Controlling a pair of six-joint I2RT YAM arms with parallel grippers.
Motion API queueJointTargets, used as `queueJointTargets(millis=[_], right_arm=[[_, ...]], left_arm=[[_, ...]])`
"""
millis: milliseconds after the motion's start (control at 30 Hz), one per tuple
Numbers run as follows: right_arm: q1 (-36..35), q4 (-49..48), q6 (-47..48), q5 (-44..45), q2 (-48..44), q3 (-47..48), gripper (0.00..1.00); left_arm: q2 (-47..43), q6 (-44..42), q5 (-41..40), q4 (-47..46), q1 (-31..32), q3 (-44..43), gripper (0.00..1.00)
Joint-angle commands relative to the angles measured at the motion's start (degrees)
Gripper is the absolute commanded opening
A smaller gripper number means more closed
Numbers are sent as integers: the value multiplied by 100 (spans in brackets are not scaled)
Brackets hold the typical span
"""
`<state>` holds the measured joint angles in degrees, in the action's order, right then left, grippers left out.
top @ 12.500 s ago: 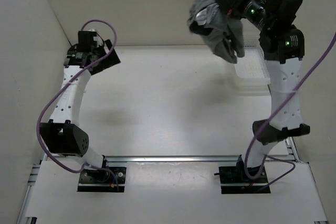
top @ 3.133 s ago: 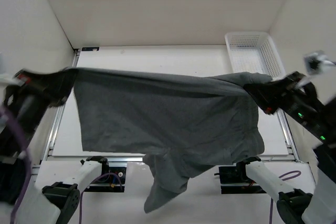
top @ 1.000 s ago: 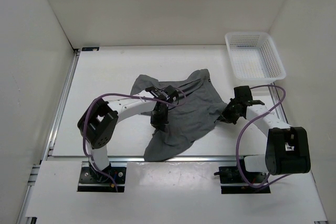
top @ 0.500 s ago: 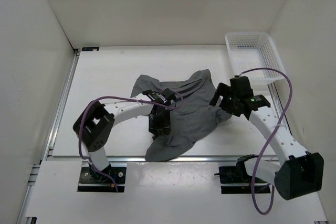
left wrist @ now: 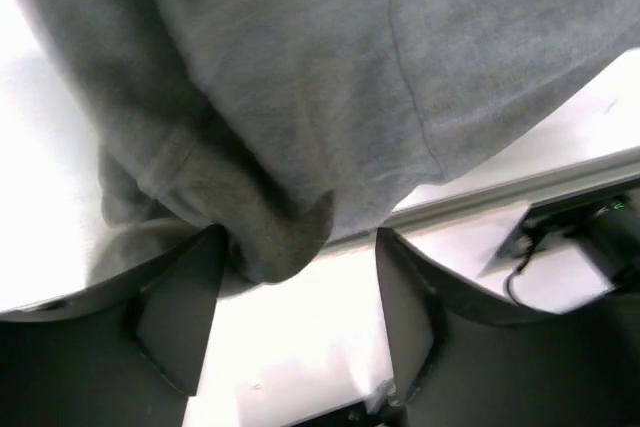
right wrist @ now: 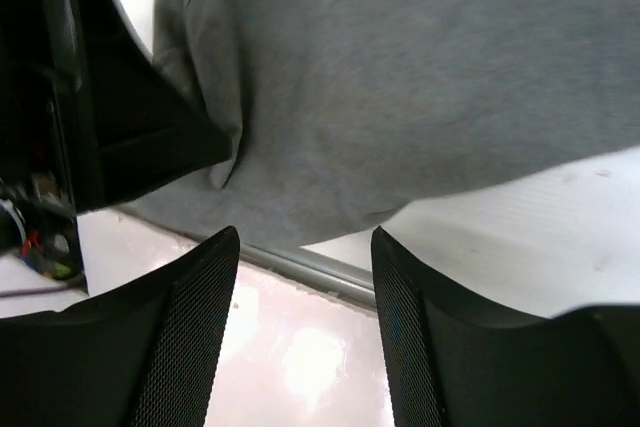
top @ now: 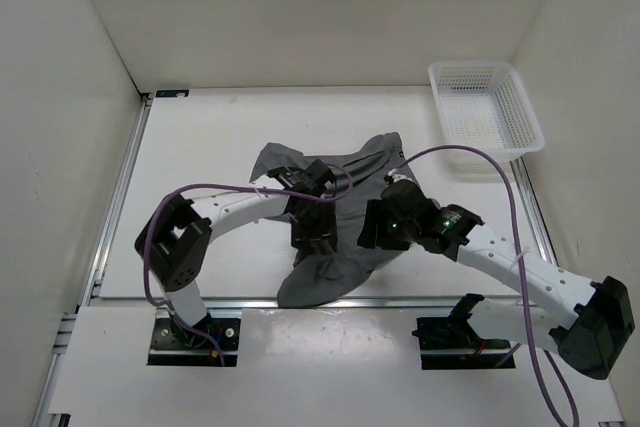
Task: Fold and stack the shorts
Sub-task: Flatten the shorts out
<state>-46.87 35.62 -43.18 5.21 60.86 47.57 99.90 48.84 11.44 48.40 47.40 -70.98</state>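
The shorts (top: 340,209) are lying crumpled on the white table (top: 200,137), roughly at its centre. One part is spreading toward the far side, and a narrower part is trailing toward the metal rail (top: 400,301) at the near edge. The fabric is bunching into folds and is not lying flat.

The left gripper (top: 318,244) is pointing down over the middle of the shorts. In the left wrist view, the left gripper (left wrist: 300,237) is showing both fingers (left wrist: 180,312) spread apart. A rounded fold of the shorts (left wrist: 330,87) is sitting in the gap between them, narrower than the gap, and the fingers are not pinching it.

The right gripper (top: 372,231) is hanging over the right-hand edge of the shorts, close beside the left one. In the right wrist view, the right gripper (right wrist: 305,237) is holding its fingers (right wrist: 195,327) apart with nothing between them, and the grey fabric (right wrist: 400,77) is lying beyond the tips.

The white mesh basket (top: 485,107) is standing at the far right corner, well apart from the shorts.
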Motion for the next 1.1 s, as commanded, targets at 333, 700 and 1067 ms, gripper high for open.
queueJointTargets(millis=[333, 700, 1067], right_arm=[[-1324, -925, 407, -214, 2198, 1033, 85], [-1667, -257, 292, -152, 3977, 2292, 20], [-1615, -546, 977, 507, 2299, 764, 1]], left_arm=[[-2246, -488, 262, 38, -2363, 1525, 81], [-2308, -753, 403, 90, -2999, 1526, 77], [-1659, -1043, 401, 82, -1427, 1288, 29]])
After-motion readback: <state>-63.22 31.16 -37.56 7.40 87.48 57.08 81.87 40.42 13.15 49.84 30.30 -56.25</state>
